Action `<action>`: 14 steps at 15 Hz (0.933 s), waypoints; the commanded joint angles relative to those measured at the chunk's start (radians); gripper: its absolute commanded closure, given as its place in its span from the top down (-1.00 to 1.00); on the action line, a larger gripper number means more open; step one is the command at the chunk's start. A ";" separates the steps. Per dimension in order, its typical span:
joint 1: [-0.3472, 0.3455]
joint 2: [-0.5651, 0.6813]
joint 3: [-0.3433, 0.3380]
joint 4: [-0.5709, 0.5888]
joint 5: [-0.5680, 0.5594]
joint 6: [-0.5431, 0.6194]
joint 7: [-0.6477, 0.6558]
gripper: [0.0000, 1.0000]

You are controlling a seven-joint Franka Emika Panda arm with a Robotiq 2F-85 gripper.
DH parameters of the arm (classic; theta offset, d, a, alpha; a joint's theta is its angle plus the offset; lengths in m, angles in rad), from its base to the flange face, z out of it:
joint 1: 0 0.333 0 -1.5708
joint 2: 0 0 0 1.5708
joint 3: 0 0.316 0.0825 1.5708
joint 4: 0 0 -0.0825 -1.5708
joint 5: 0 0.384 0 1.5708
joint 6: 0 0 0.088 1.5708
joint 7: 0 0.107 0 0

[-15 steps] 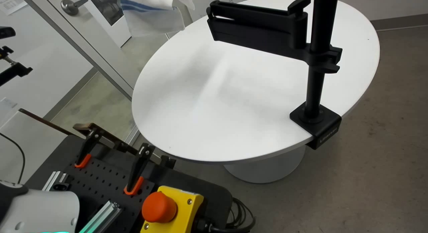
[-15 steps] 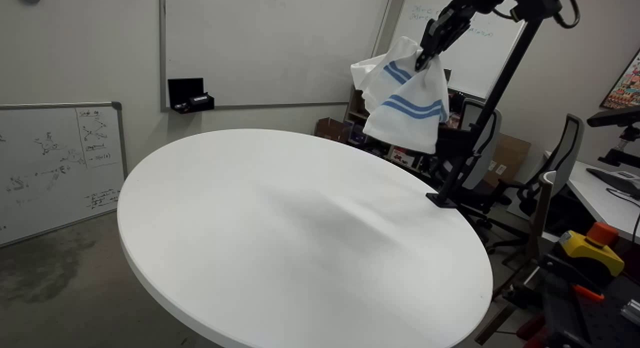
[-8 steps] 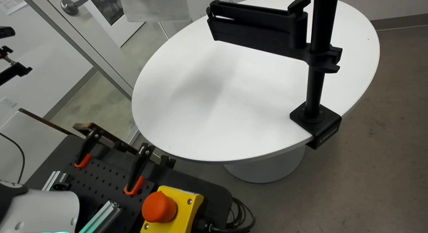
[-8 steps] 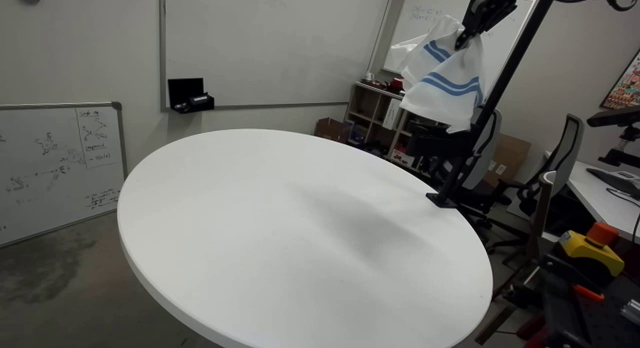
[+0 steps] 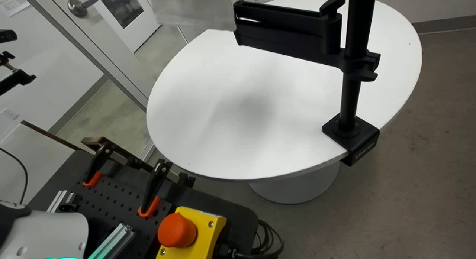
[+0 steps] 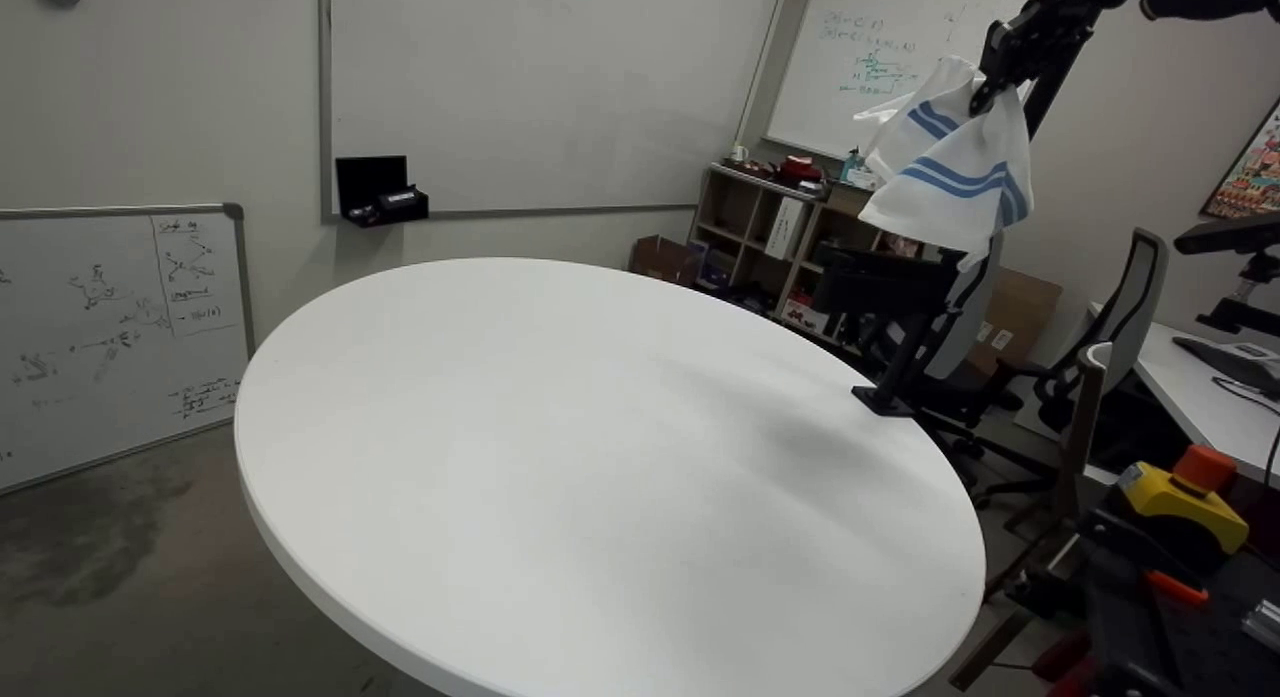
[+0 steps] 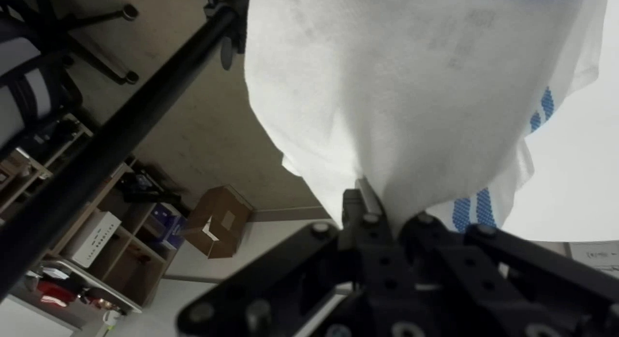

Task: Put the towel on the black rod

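Jaws clamped high on towel (image 6: 955, 167), hanging by left end of rod (image 5: 284, 34) in an exterior view; contact unclear. Probably light, limp, not fragile; high hold should let it drape.

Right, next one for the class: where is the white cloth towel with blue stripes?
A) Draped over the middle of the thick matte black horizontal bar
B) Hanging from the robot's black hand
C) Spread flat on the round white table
B: in an exterior view the hand is closed on the towel, which hangs down from it, while the middle of the bar carries no cloth.
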 commanded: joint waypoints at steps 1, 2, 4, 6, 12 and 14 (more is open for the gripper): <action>-0.041 0.048 0.012 0.028 -0.012 -0.030 0.012 -0.97; -0.050 0.066 0.012 0.037 -0.020 -0.031 0.017 -0.97; -0.064 0.098 0.009 0.053 -0.040 -0.035 0.024 -0.97; -0.073 0.135 0.003 0.078 -0.063 -0.038 0.027 -0.97; -0.053 0.239 -0.026 0.167 -0.144 -0.068 0.047 -0.97; -0.040 0.267 -0.034 0.198 -0.162 -0.080 0.052 -0.97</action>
